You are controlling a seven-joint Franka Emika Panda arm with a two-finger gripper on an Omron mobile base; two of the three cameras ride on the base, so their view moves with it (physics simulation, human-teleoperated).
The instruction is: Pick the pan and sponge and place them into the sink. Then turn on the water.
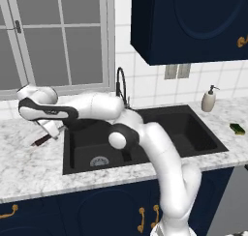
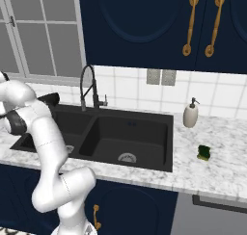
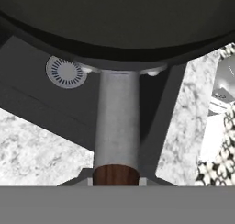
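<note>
Pan (image 3: 119,21): held by its handle (image 3: 115,126) in the pincer (image 1: 50,129), carried at the left end of the sink (image 1: 193,133); from the hand camera its black bowl hangs over the left basin, a round drain (image 3: 65,72) visible beneath. Pincer state: clenched on the handle, judged from the wood-brown butt sitting at the bottom of the hand camera's picture; the finger tips themselves are hidden. Pan not yet set down.

Sponge (image 2: 204,152): yellow-green, lying on the table (image 2: 222,166) to the right of the sink, well apart from the arm, untouched.

Water: none running from the gooseneck faucet (image 2: 87,87); both basins look dry.

Progress, as a judgement: first of three steps roughly half done, pan lifted and nearly in place. Remaining: lower and let go of the pan, fetch the sponge, turn on the faucet.

Surface: white and grey marbled stone table, matte black double basin sunk into it, beige soap dispenser (image 2: 191,114) standing behind the sponge.

Room: navy cabinets with brass handles above and below, white tiled wall with a double socket plate, window (image 1: 53,36) with grey frames at left.
</note>
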